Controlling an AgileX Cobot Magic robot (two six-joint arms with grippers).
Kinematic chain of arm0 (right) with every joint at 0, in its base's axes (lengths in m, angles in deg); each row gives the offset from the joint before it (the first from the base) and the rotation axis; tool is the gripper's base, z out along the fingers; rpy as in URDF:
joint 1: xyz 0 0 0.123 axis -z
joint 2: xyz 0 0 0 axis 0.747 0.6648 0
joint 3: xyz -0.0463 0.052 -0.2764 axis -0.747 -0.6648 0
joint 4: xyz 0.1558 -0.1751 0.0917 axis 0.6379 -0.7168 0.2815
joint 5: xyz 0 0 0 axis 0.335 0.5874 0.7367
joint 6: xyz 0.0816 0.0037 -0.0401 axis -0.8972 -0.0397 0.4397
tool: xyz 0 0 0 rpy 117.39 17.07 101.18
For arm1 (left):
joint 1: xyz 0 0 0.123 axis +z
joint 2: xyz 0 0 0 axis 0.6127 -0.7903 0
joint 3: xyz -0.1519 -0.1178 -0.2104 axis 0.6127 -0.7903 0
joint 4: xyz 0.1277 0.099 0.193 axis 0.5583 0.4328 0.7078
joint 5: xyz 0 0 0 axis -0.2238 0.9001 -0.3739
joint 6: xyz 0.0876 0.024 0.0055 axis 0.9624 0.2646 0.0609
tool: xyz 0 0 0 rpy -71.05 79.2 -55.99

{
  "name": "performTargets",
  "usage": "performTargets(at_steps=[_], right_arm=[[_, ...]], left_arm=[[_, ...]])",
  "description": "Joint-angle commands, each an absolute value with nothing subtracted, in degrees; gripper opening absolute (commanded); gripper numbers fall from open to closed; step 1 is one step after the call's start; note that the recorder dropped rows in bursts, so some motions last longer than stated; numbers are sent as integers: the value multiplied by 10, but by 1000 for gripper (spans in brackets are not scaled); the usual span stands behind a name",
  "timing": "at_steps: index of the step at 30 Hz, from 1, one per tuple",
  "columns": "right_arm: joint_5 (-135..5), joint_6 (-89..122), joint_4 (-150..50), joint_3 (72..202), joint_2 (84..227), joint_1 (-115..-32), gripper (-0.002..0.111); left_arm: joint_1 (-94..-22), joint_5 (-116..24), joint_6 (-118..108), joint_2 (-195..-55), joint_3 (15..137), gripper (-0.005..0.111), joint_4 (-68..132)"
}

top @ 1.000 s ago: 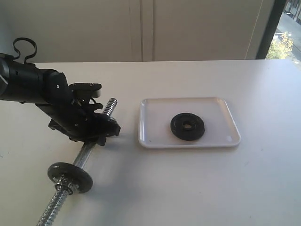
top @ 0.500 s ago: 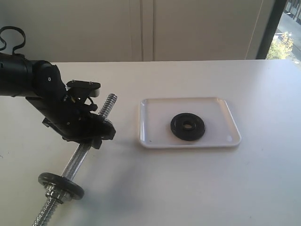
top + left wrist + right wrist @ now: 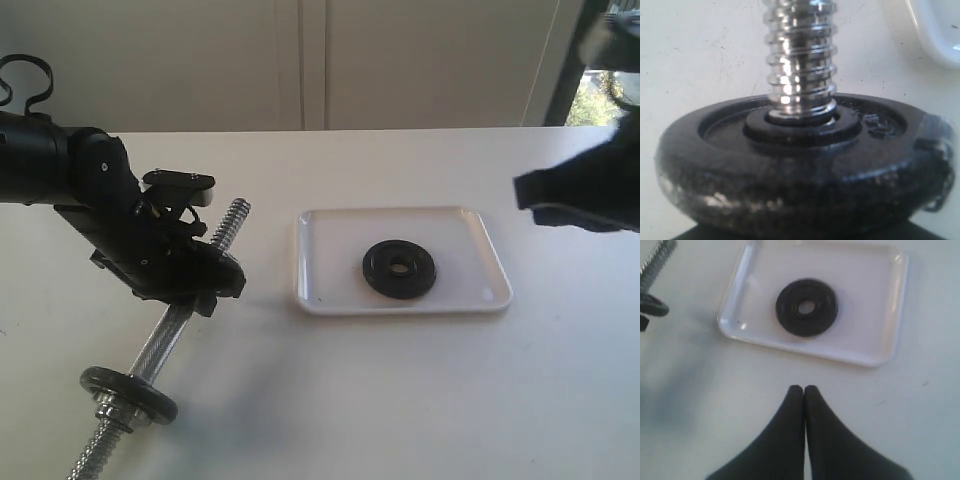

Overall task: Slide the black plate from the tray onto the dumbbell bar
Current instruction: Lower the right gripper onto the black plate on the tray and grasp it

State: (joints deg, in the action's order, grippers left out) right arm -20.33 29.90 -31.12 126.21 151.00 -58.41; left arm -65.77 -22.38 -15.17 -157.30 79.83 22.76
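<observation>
On the white counter (image 3: 400, 400) there are one tray (image 3: 330, 225), one bar (image 3: 165, 340) and three black discs, with two arms reaching in from the sides. The tray lies flat, right of centre. Bare counter surrounds it on every side, and a wide strip of it separates the tray's left rim from the bar. The bar runs slantwise at the left. Its upper threaded end points toward the tray's left rim but stays apart from it, and its lower end leaves the exterior view at the bottom edge.

The left claw (image 3: 190, 285) is clenched around the bar's middle. The right claw (image 3: 804, 390) has its fingers pressed together and grips nothing. It hangs over open counter just short of one long rim of the tray. In the exterior view it shows only as a blurred dark shape at the right edge.

The plate (image 3: 399, 268) lies flat in the middle of the tray, hole upward, clear of every rim. The other two discs sit on the bar, one right at the left claw and one below it, and the threaded rod passes through their centre holes.
</observation>
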Motion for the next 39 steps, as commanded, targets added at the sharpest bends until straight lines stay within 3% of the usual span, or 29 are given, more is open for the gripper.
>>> performTargets(at_steps=[1,7,9,12,17,19,39], right_arm=[[-139,371,-296,1392,1692,-599,0],[-62,379,-360,1564,1880,-662,1],[-49,379,-402,1602,1923,-678,5],[-54,379,-427,1643,1970,-690,24],[-113,379,-435,1656,2003,-690,76],[-115,385,-455,1656,2011,-690,85],[-144,374,-470,1656,2075,-690,88]], left_arm=[[-659,-245,-144,-1546,807,0,221],[-659,-270,-144,-1546,807,0,221],[-659,-274,-144,-1546,807,0,221],[-659,-278,-144,-1546,807,0,221],[-659,-281,-144,-1546,807,0,221],[-659,-284,-144,-1546,807,0,221],[-659,-284,-145,-1546,807,0,218]])
